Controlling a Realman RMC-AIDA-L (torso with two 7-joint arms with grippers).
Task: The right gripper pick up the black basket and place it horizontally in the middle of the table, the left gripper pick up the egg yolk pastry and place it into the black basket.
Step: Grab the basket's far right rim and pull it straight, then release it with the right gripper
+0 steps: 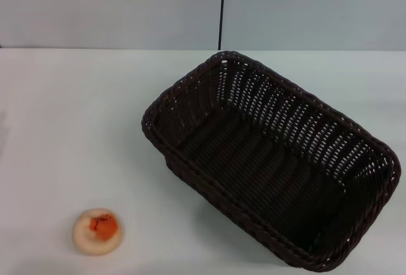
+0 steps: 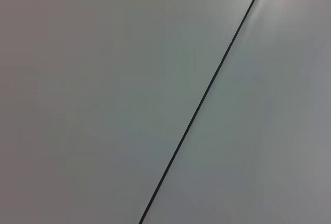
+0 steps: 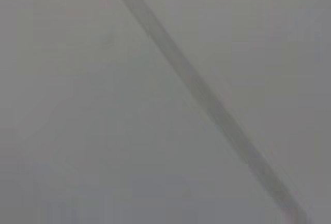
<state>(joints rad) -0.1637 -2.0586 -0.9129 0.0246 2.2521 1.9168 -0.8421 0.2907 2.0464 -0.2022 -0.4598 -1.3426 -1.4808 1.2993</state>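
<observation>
The black basket (image 1: 273, 160) is a large dark woven wicker basket. It sits empty on the white table (image 1: 76, 116), right of centre, and lies at a diagonal with one corner toward the far wall. The egg yolk pastry (image 1: 97, 230) is a small cream bun with its orange-red cracked patch facing up. It lies on the table near the front left, well apart from the basket. Neither gripper shows in any view. Both wrist views show only a plain grey wall with a dark seam.
A grey wall panel with a vertical dark seam (image 1: 222, 9) stands behind the table's far edge. Bare tabletop lies between the pastry and the basket and along the far left.
</observation>
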